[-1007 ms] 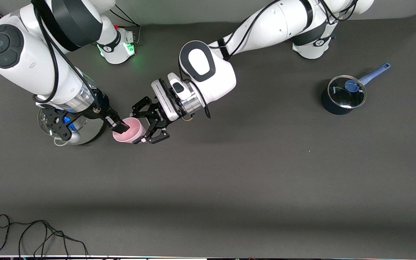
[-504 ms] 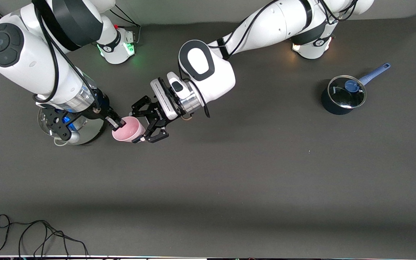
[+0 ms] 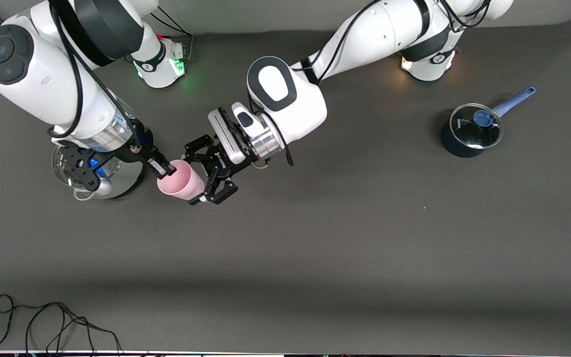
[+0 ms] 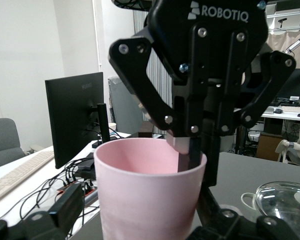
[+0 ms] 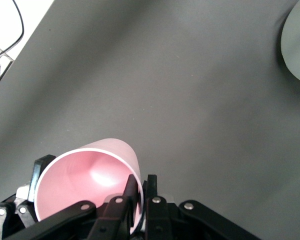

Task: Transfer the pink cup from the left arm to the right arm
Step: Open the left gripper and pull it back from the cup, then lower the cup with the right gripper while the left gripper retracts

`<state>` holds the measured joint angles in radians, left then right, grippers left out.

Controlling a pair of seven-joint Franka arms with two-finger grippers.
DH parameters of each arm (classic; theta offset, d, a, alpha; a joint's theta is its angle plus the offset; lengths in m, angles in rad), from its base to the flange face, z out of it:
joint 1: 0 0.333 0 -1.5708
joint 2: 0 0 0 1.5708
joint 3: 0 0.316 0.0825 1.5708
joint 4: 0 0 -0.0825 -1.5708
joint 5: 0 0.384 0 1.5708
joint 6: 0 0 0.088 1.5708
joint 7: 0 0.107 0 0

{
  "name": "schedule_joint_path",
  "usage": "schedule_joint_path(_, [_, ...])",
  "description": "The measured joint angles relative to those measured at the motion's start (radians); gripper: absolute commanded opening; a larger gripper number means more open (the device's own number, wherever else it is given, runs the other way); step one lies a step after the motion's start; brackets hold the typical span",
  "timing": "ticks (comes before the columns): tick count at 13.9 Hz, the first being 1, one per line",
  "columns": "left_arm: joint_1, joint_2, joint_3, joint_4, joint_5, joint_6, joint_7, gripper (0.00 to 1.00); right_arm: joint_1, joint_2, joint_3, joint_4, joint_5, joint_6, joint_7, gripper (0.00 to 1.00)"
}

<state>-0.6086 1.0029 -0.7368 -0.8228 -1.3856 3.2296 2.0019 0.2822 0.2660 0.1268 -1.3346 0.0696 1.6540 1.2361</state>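
Note:
The pink cup [image 3: 182, 185] hangs tilted above the table, between both grippers. My right gripper [image 3: 167, 170] is shut on the cup's rim, one finger inside and one outside, as the right wrist view shows at the rim [image 5: 141, 196] of the cup [image 5: 85, 182]. My left gripper [image 3: 199, 174] is open, its fingers spread on either side of the cup's lower body. In the left wrist view the cup [image 4: 150, 195] stands between my left gripper's fingers [image 4: 65, 212], with a gap on one side, and the right gripper [image 4: 187, 150] grips the rim from above.
A silver pot [image 3: 122, 179] sits under the right arm's wrist. A dark blue pot with a glass lid and blue handle [image 3: 470, 131] stands near the left arm's base. A black cable [image 3: 42, 322] lies at the near edge.
The right gripper has closed on the cup's rim. The left gripper's fingers stand wider and have shifted slightly away from the right arm.

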Motion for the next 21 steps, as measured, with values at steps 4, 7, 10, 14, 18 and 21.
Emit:
schedule_joint_path(4, [0.041,-0.033,0.01,-0.039,0.017,-0.002,0.0,1.0,-0.005,0.024,-0.005,0.015,-0.11,0.011,-0.002,0.0])
schedule_joint_path(7, [0.165,-0.107,0.016,-0.151,0.028,-0.083,0.0,1.0,-0.021,0.052,-0.031,0.02,-0.165,-0.002,-0.066,0.0])
schedule_joint_path(10, [0.267,-0.164,0.019,-0.272,0.083,-0.21,-0.002,1.0,-0.09,0.07,-0.062,0.051,-0.169,-0.004,-0.243,0.0])
schedule_joint_path(14, [0.421,-0.222,0.023,-0.388,0.153,-0.447,-0.008,1.0,-0.276,0.098,-0.071,0.092,-0.169,0.002,-0.63,0.0])
schedule_joint_path(18, [0.573,-0.374,0.025,-0.57,0.203,-0.651,-0.013,1.0,-0.439,0.102,-0.071,0.104,-0.139,0.011,-1.079,0.0])
schedule_joint_path(21, [0.692,-0.446,0.028,-0.637,0.415,-0.877,-0.107,1.0,-0.507,0.108,-0.071,0.101,-0.123,0.016,-1.294,0.0])
